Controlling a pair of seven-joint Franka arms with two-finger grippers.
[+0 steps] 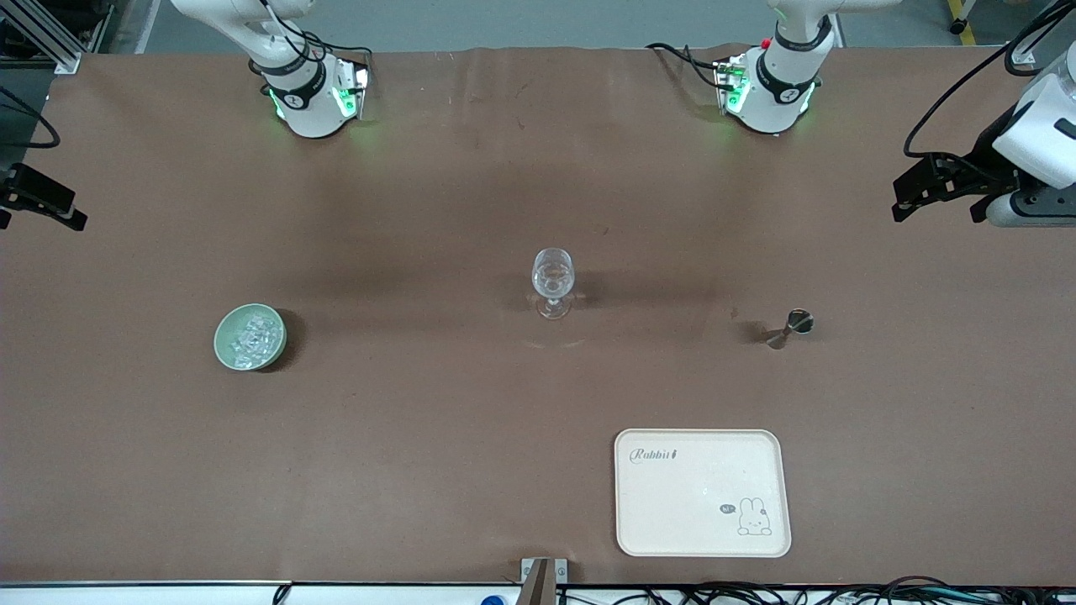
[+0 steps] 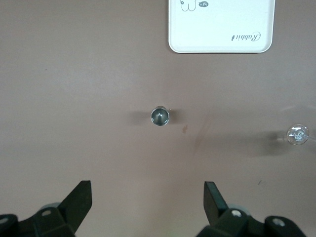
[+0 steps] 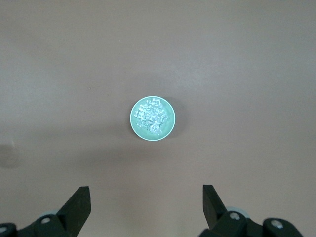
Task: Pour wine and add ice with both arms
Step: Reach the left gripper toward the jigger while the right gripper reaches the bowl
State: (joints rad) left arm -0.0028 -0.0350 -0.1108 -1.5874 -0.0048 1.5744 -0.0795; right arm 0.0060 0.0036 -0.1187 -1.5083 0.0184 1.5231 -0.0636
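A pale green bowl [image 1: 222,343] holding a heap of clear ice [image 1: 254,336] stands toward the right arm's end of the table. My right gripper [image 1: 42,210] hangs high over the table beside the bowl, open and empty. In the right wrist view the gripper [image 3: 145,189] shows with the bowl [image 3: 135,123] and ice [image 3: 152,117] below it. A clear wine glass [image 1: 552,281] stands mid-table. A small metal jigger [image 1: 794,326] stands toward the left arm's end. My left gripper [image 1: 937,202] hangs high beside the jigger [image 2: 160,116], open and empty [image 2: 148,186]. The glass [image 2: 297,134] also shows there.
A cream tray [image 1: 702,491] with a rabbit print lies near the front edge, nearer the camera than the jigger. It also shows in the left wrist view [image 2: 219,24]. Brown table cover spreads between the things.
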